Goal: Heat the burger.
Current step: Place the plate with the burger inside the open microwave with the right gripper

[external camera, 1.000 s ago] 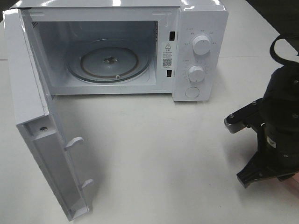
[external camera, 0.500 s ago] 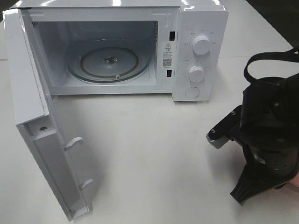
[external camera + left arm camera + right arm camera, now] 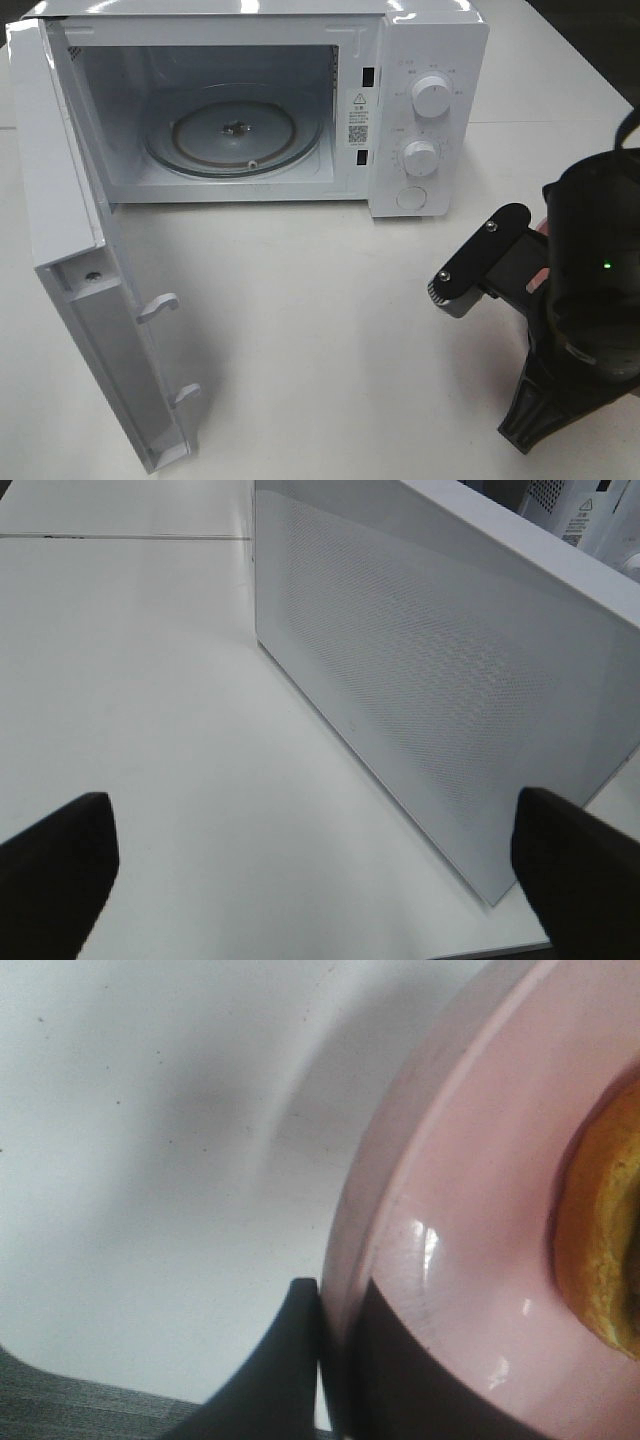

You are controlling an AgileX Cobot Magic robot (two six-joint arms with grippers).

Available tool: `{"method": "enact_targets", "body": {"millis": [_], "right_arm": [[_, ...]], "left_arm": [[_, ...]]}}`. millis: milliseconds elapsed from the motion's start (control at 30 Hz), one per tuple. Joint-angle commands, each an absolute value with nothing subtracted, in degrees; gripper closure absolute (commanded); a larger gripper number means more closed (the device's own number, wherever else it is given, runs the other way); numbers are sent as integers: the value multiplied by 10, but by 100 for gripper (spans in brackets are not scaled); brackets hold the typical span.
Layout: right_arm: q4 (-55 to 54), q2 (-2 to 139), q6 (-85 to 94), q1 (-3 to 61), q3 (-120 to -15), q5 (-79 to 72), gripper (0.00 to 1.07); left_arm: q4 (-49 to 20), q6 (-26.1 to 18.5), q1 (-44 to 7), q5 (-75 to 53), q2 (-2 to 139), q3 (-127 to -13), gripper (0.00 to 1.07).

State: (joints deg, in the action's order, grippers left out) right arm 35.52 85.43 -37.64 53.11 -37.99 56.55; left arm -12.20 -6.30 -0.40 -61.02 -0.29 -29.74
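Observation:
In the right wrist view my right gripper point(image 3: 335, 1360) is shut on the rim of a pink plate point(image 3: 470, 1220), with one dark finger point(image 3: 285, 1360) outside the rim and one on top. An edge of the burger's golden-brown bun point(image 3: 605, 1250) shows on the plate. In the exterior high view the right arm point(image 3: 590, 280) stands at the lower right and hides the plate and burger. The white microwave point(image 3: 420, 60) stands open, its glass turntable point(image 3: 235, 130) bare. My left gripper point(image 3: 320, 870) is open and empty, facing the door's outer face point(image 3: 420, 670).
The microwave door point(image 3: 70, 260) is swung out to the left front, with two latch hooks point(image 3: 160, 305) on its inner edge. Two knobs point(image 3: 430, 95) and a button sit on the right panel. White tabletop point(image 3: 320, 330) lies between the microwave and the right arm.
The right arm has moved left and turned, its wrist camera bracket now pointing more toward the microwave. The microwave and its door have not moved.

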Motion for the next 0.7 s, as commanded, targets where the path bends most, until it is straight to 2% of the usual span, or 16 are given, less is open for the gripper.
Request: {"method": "enact_targets", "body": {"millis": [33,700], "right_arm": [[390,837,-374,556,-378,609,107],[399,820,-325,723,-378,646,106]], "left_arm": [[-127,-63,-5,-609,-13,-295,6],[-127,-63,-5,-609,-13,-295,6]]}}
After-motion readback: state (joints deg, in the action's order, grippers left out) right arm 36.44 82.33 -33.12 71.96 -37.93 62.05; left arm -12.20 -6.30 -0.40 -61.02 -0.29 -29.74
